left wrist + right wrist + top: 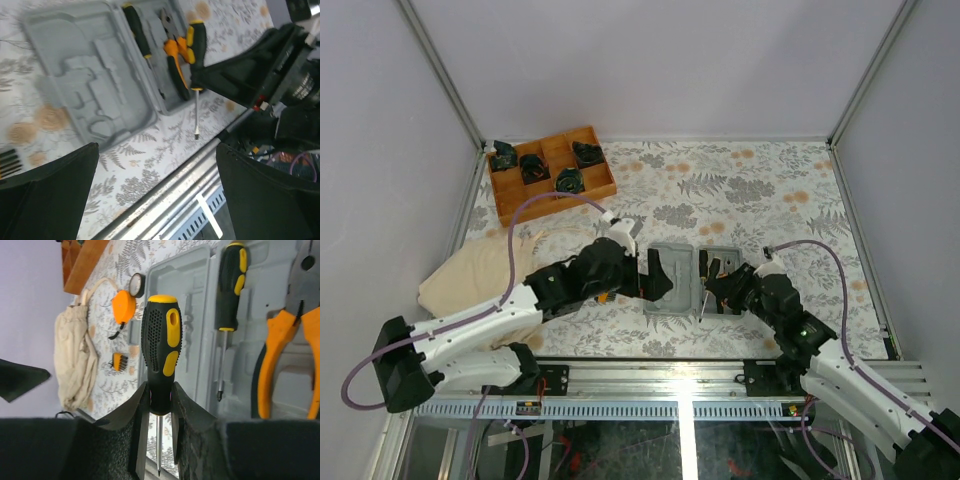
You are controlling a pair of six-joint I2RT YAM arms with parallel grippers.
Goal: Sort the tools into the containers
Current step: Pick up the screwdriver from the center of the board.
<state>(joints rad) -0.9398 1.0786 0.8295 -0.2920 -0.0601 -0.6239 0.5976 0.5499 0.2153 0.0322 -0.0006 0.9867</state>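
Note:
My right gripper [160, 405] is shut on the lower handle of a black-and-yellow screwdriver [161, 335]. It holds the tool at the near edge of the grey case [672, 285], with the shaft pointing at the table's front. Inside the case's right half [150, 75] lie a second screwdriver [229, 285] and orange-handled pliers [280, 360]. The left half [85, 85] holds nothing. My left gripper [157, 195] hangs open over the left edge of the case, with nothing between its fingers. An orange tape measure [122, 305], a black ring [136, 285] and a small bit holder [118, 361] lie on the cloth.
A beige cloth bag [485, 270] lies left of the case. A brown wooden divided tray [550, 170] with black parts stands at the back left. The metal rail [200, 170] runs along the table's near edge. In the top view my right gripper [712, 285] is close to my left gripper [658, 280].

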